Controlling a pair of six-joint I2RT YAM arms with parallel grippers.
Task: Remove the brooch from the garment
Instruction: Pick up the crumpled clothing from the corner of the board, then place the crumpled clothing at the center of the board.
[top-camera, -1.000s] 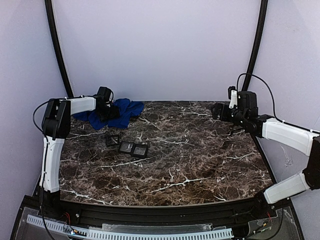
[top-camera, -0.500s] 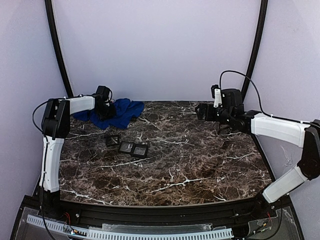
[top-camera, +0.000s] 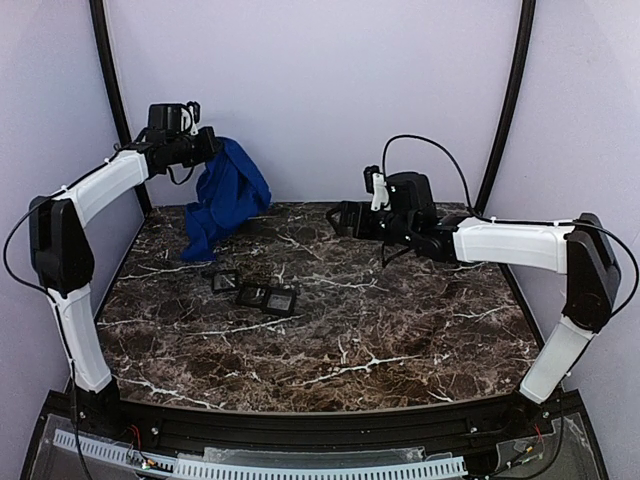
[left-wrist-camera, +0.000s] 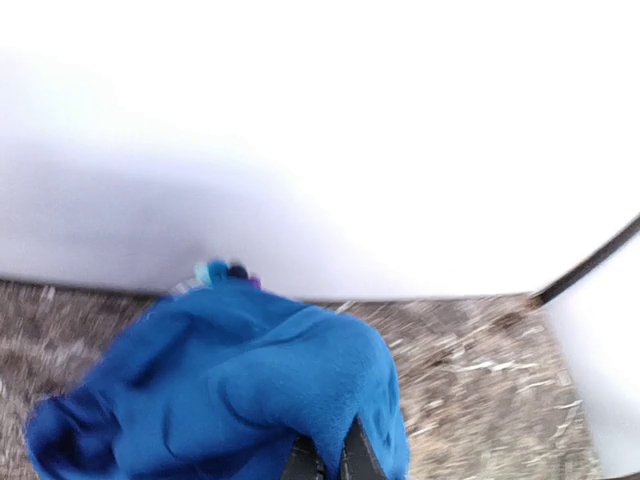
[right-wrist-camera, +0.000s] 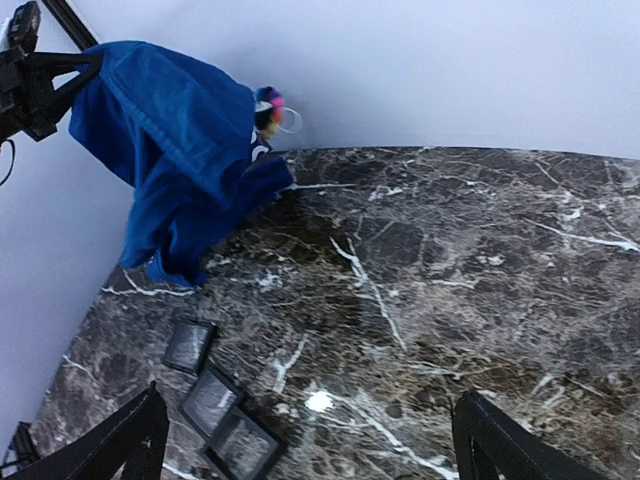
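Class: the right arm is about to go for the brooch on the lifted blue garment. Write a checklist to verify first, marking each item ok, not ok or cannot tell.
1. Garment held up by the left hand: ok.
2. Left hand's grip firm: cannot tell, its wrist view is blurred.
3. Brooch in sight of the right wrist camera: ok, at the garment's upper edge.
4. Right hand open: ok, spread wide.
5. Right hand at the brooch: not ok, well apart.
6. Way to the brooch free: ok, trays lie lower, on the table.
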